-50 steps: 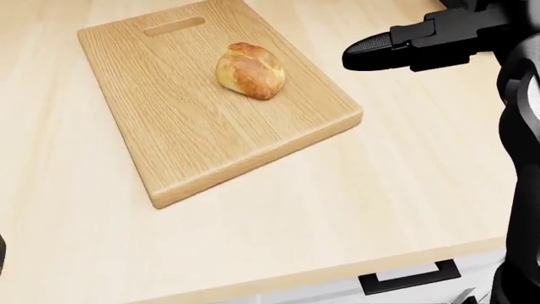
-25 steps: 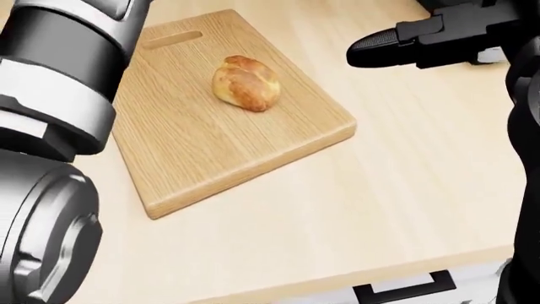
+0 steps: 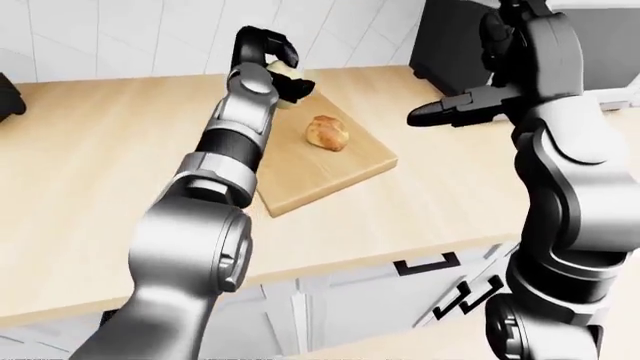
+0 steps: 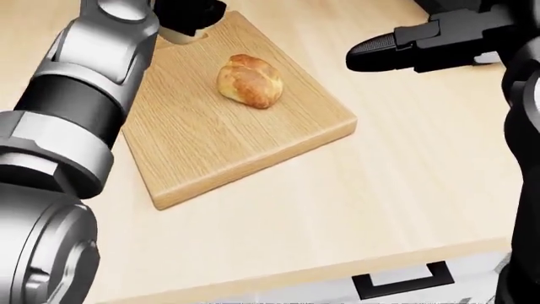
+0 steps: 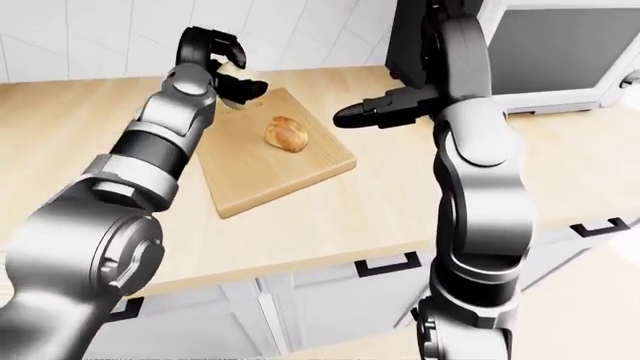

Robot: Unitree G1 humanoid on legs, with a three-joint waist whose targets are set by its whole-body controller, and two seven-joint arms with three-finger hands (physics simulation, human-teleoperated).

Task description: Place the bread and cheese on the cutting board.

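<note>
A golden bread roll [image 4: 250, 81] lies on the wooden cutting board [image 4: 221, 149], near its upper middle in the head view. My left hand [image 3: 276, 66] is shut on a pale piece of cheese [image 3: 289, 76] and holds it over the board's handle end; the cheese also shows in the head view [image 4: 179, 35]. My left arm reaches in from the left and hides the board's left edge. My right hand [image 4: 378, 52] hovers to the right of the board, above the counter, with its black fingers stretched out and nothing in it.
The board lies on a light wood counter [image 4: 405, 177] with black-handled white drawers [image 3: 425, 264] below. A dark appliance [image 3: 455, 41] stands at the counter's top right, a white one [image 5: 560, 52] further right. A black object [image 3: 8, 97] sits at the far left.
My left arm has come into the head view from the left and reached up over the board's handle end with the cheese. The right hand has hardly moved.
</note>
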